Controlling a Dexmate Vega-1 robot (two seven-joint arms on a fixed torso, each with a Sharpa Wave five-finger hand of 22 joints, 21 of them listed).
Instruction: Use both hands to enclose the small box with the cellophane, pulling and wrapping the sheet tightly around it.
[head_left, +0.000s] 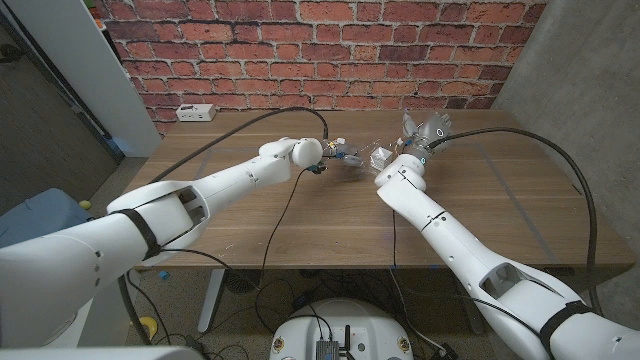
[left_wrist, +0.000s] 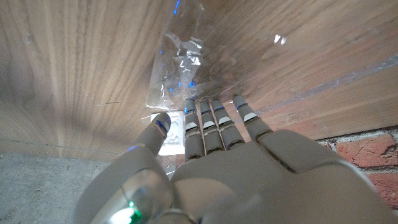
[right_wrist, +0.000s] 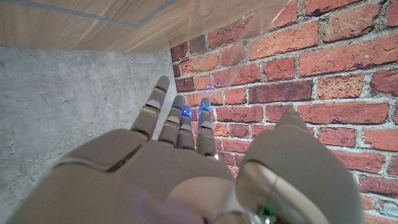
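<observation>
At the far left of the wooden table (head_left: 250, 225), close to the brick wall (head_left: 300, 45), a white power strip (head_left: 194, 113) lies on the surface. Further right, near the table's far middle, the left hand (head_left: 322, 158) is lowered to the tabletop, its fingers reaching right into the cellophane (head_left: 352, 155). In the left wrist view this left hand (left_wrist: 211, 140) has its fingers (left_wrist: 205, 121) stretched out side by side with their tips on the crumpled, clear cellophane (left_wrist: 180, 62); the thumb is set beside a white, flat thing under the hand that may be the small box (left_wrist: 171, 140), though only a corner of it shows. Whether the hand pinches the sheet or only presses on it, I cannot tell.

Right of the left hand, the cellophane bunches into a shiny clump on the table; the small box (head_left: 380, 157) appears to sit within that clump, too small and glinting to be sure of its outline. Nothing else is contained in the sheet that can be made out.

Just right of the clump, the right hand (head_left: 428, 132) is raised above the table with fingers spread wide. The right wrist view shows the right hand (right_wrist: 180, 155) with fingers (right_wrist: 177, 121) apart and straight, holding nothing, a faint clear edge of cellophane (right_wrist: 261, 22) beyond it against the bricks.
</observation>
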